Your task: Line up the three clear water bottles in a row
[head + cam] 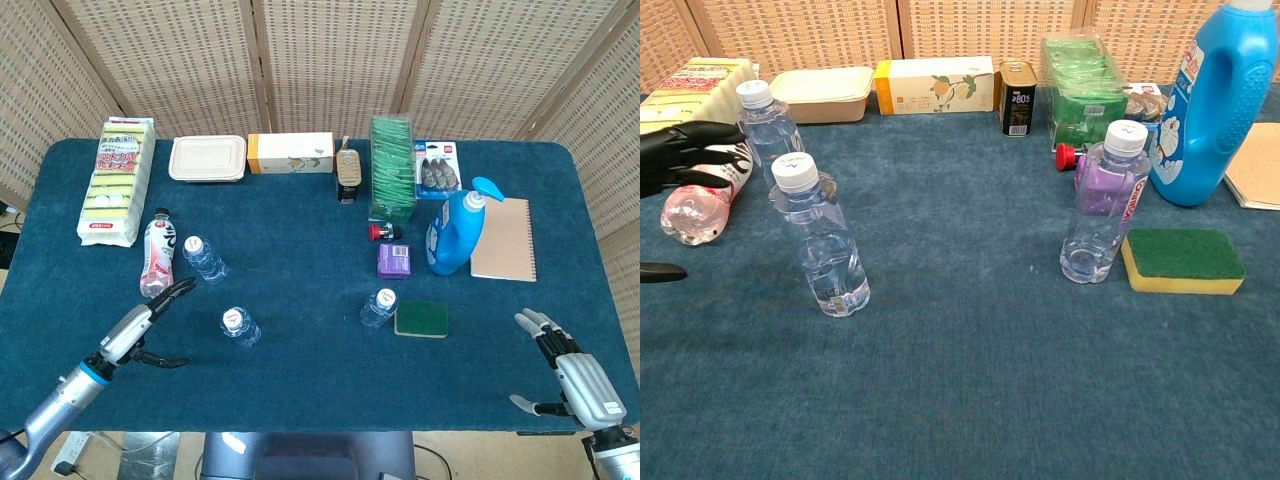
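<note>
open carpet [960, 380] front-centre | sponge [1183, 261] crowds right bottle [1102, 205]

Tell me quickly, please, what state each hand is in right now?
Left hand: open, fingers apart, holding nothing, beside the near-left clear bottle.
Right hand: open, fingers spread, holding nothing.

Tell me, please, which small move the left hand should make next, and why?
Probably reach a little further right and close on the nearest bottle. The left hand is open, holds nothing, and lies just left of this upright bottle, not touching it.
</note>
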Motion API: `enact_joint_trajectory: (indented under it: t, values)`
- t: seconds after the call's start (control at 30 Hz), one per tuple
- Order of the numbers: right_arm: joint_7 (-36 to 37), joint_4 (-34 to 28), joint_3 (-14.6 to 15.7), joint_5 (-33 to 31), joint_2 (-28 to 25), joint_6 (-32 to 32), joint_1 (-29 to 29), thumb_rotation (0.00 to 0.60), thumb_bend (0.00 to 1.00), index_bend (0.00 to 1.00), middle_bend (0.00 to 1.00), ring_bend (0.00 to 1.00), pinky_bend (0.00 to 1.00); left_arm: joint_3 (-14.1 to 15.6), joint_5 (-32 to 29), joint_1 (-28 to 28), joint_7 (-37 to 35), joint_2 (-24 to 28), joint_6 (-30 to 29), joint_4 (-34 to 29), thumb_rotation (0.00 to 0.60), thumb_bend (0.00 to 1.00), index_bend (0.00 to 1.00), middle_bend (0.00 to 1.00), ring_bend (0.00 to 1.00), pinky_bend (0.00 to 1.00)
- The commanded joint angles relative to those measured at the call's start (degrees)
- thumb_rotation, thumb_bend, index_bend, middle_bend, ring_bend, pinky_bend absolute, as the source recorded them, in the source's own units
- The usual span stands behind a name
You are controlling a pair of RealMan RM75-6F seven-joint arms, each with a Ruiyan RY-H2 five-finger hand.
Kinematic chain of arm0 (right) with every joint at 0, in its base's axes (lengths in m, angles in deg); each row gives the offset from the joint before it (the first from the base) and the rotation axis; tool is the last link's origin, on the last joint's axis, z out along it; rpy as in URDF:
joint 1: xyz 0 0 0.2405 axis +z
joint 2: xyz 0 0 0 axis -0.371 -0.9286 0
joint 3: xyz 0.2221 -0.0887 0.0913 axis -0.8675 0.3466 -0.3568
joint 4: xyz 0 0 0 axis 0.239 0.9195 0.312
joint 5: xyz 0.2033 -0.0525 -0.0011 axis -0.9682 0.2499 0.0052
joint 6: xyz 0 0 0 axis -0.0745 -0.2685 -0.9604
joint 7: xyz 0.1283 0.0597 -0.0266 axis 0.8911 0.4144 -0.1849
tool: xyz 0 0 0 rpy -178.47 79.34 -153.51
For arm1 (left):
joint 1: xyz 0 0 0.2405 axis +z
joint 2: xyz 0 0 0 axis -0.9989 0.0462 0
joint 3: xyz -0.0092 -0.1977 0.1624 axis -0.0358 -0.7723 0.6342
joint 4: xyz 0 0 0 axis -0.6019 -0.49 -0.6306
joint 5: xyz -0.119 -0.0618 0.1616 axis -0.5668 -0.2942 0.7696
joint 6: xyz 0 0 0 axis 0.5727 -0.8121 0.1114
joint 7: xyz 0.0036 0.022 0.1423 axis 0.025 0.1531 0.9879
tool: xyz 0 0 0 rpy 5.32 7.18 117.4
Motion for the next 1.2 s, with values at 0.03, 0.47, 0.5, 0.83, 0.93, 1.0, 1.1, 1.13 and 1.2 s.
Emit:
enact_joint_trajectory:
  t: [0.03, 0.47, 0.5, 0.83, 0.93, 1.0, 1.1, 1.13, 1.2]
  values:
    - [1.4, 0.3, -0.3, 0.6, -0.4, -0.5, -0.2, 0.6, 0.12, 0.04, 0.03, 0.04, 0.12, -0.2, -1.1, -1.8, -3.0, -4.2, 1.1, 3.2, 0.6, 0.1, 0.0, 0.0, 0.0, 0.09]
    - [4.2, 0.8, -1.0, 1.6, -1.1, -1.1, -0.7, 0.6, 0.12, 0.04, 0.04, 0.04, 0.12, 0.3, -2.6, -6.6, -5.4, -11.8, 5.1, 6.9, 0.6, 0.28, 0.0, 0.0, 0.0, 0.11]
    - [4.4, 0.8, -1.0, 1.7, -1.2, -1.1, -0.8, 0.6, 0.12, 0.04, 0.04, 0.04, 0.12, 0.2, -3.0, -6.9, -5.3, -12.3, 5.4, 6.9, 0.6, 0.28, 0.0, 0.0, 0.0, 0.12]
    - [6.2, 1.1, -1.4, 2.2, -1.5, -1.2, -0.9, 0.6, 0.12, 0.04, 0.04, 0.04, 0.12, -1.9, -8.5, -7.6, 0.0, -15.4, 9.0, 5.7, 0.6, 0.35, 0.31, 0.4, 0.24, 0.36]
    - [6.5, 1.3, -1.6, 2.1, -1.5, -1.2, -1.0, 0.6, 0.12, 0.04, 0.04, 0.04, 0.12, -1.9, -8.8, -7.9, 1.1, -15.6, 9.4, 5.4, 0.6, 0.35, 0.34, 0.41, 0.25, 0.37]
    - [6.6, 1.3, -1.7, 2.0, -1.5, -1.1, -1.0, 0.6, 0.12, 0.04, 0.04, 0.05, 0.12, -2.0, -9.1, -8.0, 1.6, -15.8, 9.2, 5.2, 0.6, 0.35, 0.35, 0.42, 0.25, 0.37]
    - [6.7, 1.2, -1.7, 2.1, -1.5, -1.0, -1.0, 0.6, 0.12, 0.04, 0.04, 0.05, 0.12, -2.4, -9.2, -8.2, 2.1, -16.0, 8.4, 5.0, 0.6, 0.35, 0.35, 0.42, 0.25, 0.37]
    - [6.7, 1.2, -1.7, 2.2, -1.5, -0.9, -1.0, 0.6, 0.12, 0.04, 0.04, 0.05, 0.12, -2.6, -9.2, -8.4, 2.4, -16.0, 8.2, 4.9, 0.6, 0.35, 0.35, 0.42, 0.25, 0.37]
    - [6.7, 1.1, -1.7, 2.2, -1.6, -0.9, -1.1, 0.6, 0.12, 0.04, 0.04, 0.05, 0.11, -3.2, -9.2, -9.0, 3.4, -15.7, 8.1, 4.2, 0.6, 0.35, 0.35, 0.42, 0.25, 0.37]
